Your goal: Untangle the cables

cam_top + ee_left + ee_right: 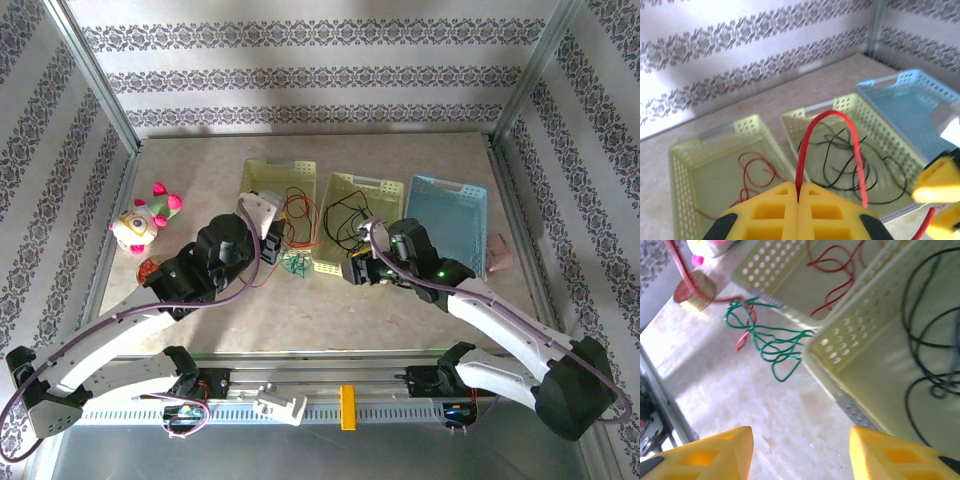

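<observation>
Left gripper [799,200], lower centre of the left wrist view: jaws closed tight on red cable [832,113], which arches upward, then drops to lower right. Right gripper [800,450]: jaws partly open, holding nothing, above bare table [740,390]. Green cable [782,330]: looped on table, long axis upper left to lower right, apparently crossing the red cable. Black cable [825,167]: coiled in middle basket [816,106].

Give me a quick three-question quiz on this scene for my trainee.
1. True or false: the right claw is open.
2. The left claw is shut on which cable? A black, B red, C green.
3. Where does the green cable lie?

Key: 1 true. 2 B, the red cable. 3 on the table.
</observation>
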Robot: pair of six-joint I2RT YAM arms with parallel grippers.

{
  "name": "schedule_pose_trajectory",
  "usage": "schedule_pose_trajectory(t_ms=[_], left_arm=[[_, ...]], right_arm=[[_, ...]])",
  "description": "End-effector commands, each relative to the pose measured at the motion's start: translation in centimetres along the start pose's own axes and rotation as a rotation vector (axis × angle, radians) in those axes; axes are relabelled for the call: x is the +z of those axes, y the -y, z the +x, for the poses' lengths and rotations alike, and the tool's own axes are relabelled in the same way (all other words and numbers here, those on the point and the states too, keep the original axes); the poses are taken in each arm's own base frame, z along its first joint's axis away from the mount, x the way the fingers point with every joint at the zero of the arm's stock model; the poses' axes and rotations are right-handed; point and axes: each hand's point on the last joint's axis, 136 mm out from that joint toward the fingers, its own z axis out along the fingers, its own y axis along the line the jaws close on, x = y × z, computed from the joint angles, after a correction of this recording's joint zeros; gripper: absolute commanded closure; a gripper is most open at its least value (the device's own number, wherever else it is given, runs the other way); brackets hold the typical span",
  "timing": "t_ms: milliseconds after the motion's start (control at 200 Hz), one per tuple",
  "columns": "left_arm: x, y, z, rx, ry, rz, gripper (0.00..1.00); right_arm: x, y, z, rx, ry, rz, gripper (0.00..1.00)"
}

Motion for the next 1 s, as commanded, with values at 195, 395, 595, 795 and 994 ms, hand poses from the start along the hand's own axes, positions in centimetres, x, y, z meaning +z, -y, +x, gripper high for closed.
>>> schedule_pose_trajectory(t_ms=[195, 395, 595, 795, 994], left_arm=[[-4.1, 1.4, -6.7, 0.006, 0.16, 0.136, 1.0], [-6.4, 0.4, -10.5, -0.01, 0.29, 0.109, 1.0], [-6.8, -0.1, -13.1, -0.016, 0.389, 0.08, 1.0], [-5.7, -3.1, -15.9, -0.024, 0.439, -0.105, 1.0], [-2.6, -7.9, -17.4, -0.103, 0.444, -0.183, 1.0]], right_arm=[[-0.3, -1.4, -2.7, -0.062, 0.064, -0.034, 0.46], [-1.5, 0.7, -3.6, -0.013, 0.139, 0.041, 0.46], [-2.2, 1.5, -3.6, -0.003, 0.166, 0.082, 0.46], [-2.4, 1.8, -3.5, 0.006, 0.17, 0.096, 0.46], [-2.7, 2.0, -3.9, 0.004, 0.184, 0.115, 0.46]])
